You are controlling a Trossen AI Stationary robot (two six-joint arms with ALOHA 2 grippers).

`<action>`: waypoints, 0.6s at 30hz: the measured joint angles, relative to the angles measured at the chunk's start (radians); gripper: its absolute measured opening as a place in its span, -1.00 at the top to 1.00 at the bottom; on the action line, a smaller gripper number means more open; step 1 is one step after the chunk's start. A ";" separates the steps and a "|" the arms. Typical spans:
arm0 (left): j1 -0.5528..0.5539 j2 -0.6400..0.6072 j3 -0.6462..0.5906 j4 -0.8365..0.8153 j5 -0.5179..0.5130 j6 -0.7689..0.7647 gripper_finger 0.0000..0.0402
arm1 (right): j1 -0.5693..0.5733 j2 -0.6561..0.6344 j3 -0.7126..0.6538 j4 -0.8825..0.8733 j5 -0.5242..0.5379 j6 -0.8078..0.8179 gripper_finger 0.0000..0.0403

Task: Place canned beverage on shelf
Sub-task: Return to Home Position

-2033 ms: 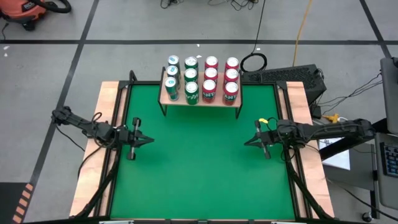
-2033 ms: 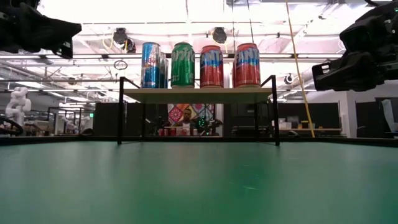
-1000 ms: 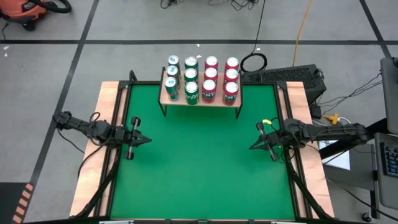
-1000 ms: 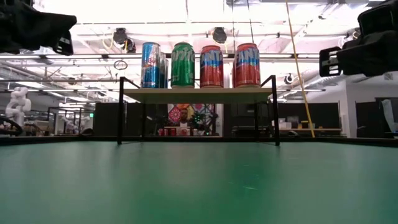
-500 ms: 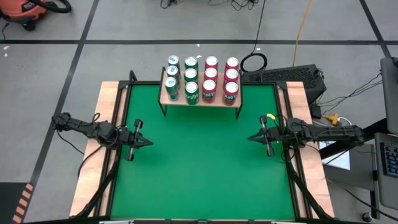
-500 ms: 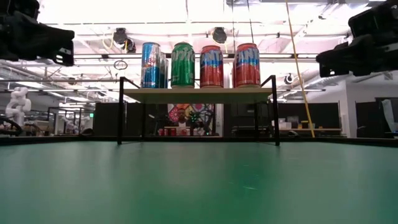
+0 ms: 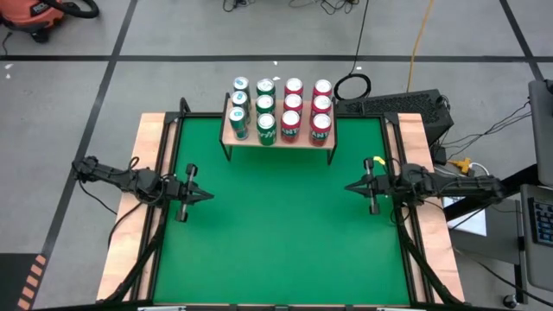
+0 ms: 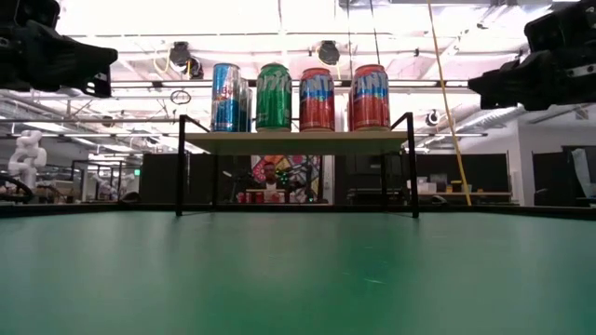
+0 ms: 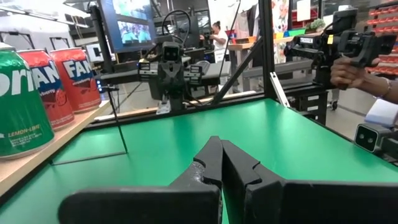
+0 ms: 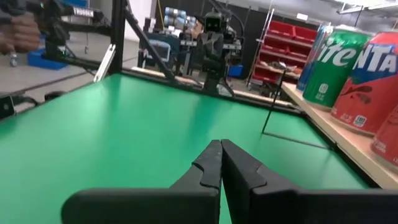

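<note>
The shelf (image 7: 298, 142), a low stand with a light plank top on black legs, stands at the middle of the green table's far edge. Several cans (image 7: 278, 111) stand upright on it in blue, green and red rows, also seen in the low view as cans (image 8: 296, 97). My left gripper (image 7: 207, 196) hovers shut and empty by the table's left edge, pointing level toward the middle. My right gripper (image 7: 348, 187) hovers shut and empty by the right edge, pointing level toward the left. In the wrist views the left gripper (image 9: 221, 144) and right gripper (image 10: 220, 144) show their fingertips together.
The green table top (image 7: 276, 233) spreads between the two arms, framed by wooden side strips (image 7: 147, 147). Beyond the table a person's hand (image 9: 354, 70) holds a dark device. A black metal frame post (image 9: 267, 50) rises at the table's corner.
My right gripper has swung its tip toward the table's far edge, so it now points straight across toward the left instead of slanting toward the near edge. It has stayed shut and empty. The cans and shelf have not moved.
</note>
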 joint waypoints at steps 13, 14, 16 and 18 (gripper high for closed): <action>0.069 0.000 0.000 -0.001 0.014 0.008 1.00 | 0.000 0.048 0.000 -0.001 0.000 0.021 1.00; 0.083 0.000 0.000 -0.003 0.023 0.007 1.00 | 0.000 0.048 0.000 -0.001 0.000 0.019 1.00; 0.114 0.000 0.000 -0.007 0.054 0.008 1.00 | 0.000 0.048 0.000 0.000 0.000 0.018 1.00; 0.147 0.000 0.000 -0.010 0.080 0.008 1.00 | 0.000 0.048 0.000 0.000 0.000 0.018 1.00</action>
